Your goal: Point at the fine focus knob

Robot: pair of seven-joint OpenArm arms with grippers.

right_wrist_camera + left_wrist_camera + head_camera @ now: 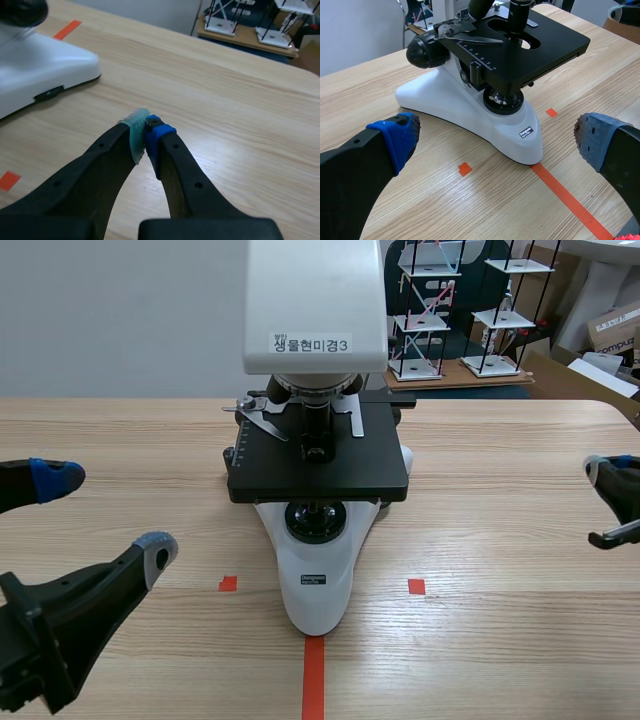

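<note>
The left gripper [105, 515] stands wide open, low on the robot's left of the microscope [316, 585], its pads well apart and touching nothing. The right gripper [144, 131] is clenched with its pads pressed together on nothing, over the wooden table [240, 100] well off to the microscope's other side. The black focus knob [424, 50] sits on the side of the microscope's white body, just behind the black stage [530, 45], well ahead of the left gripper.

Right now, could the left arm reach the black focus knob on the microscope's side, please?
Probably yes: the left gripper is open and empty, and only bare table lies between it and the focus knob.
</note>
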